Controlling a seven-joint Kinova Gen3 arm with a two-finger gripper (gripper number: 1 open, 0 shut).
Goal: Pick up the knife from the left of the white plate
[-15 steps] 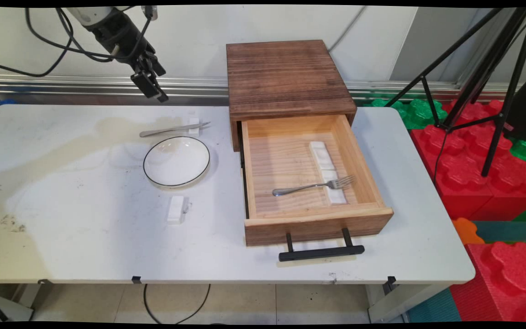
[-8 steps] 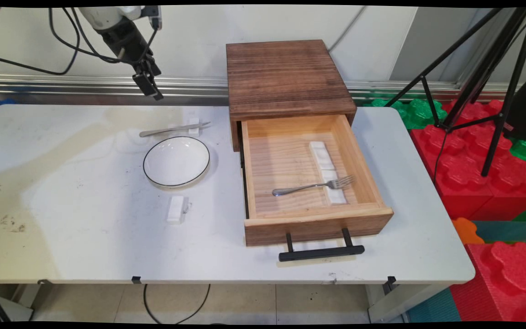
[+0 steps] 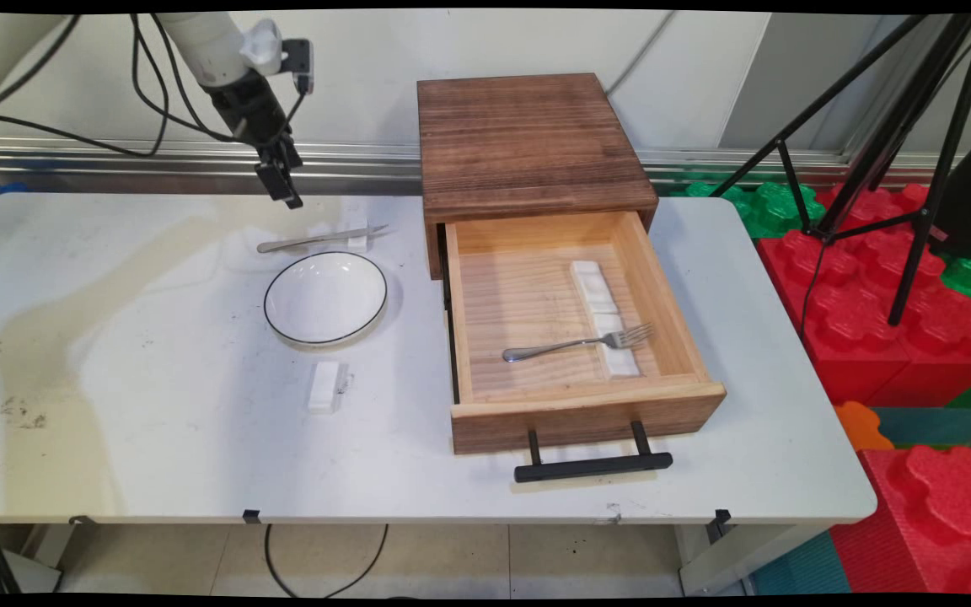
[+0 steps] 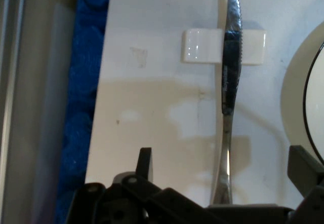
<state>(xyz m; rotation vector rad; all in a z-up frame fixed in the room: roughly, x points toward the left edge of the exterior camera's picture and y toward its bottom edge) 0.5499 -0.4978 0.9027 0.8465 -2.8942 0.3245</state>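
The hand (image 3: 286, 190) hangs above the far left part of the white surface (image 3: 157, 421), clear of it, with its two fingers (image 4: 144, 163) spread wide apart and nothing held between them. Nearest to it is a table knife (image 3: 319, 239) with a serrated blade, lying just beyond the plate; in the hand view the knife (image 4: 230, 107) runs lengthwise between the open fingers, its handle toward the hand. The blade lies across a small white rest (image 3: 358, 233) (a glossy rectangular block), which shows on both sides of the blade in the hand view (image 4: 202, 45). A white round plate (image 3: 325, 297) with a thin black rim sits just nearer the camera than the knife, apart from it; its edge (image 4: 314, 82) enters the hand view at the right. A second small white block (image 3: 325, 385) lies on the surface near the plate's front side, not touching it. To the right stands a dark wooden cabinet (image 3: 528, 143) with its light wooden drawer (image 3: 578, 405) pulled out, black handle (image 3: 593, 466) facing the camera. Inside the drawer a metal fork (image 3: 578, 343) lies crosswise, its tines resting on a row of white blocks (image 3: 603, 312). A black tripod (image 3: 907, 126) stands past the surface's right end, above red and green foam blocks (image 3: 873, 287).
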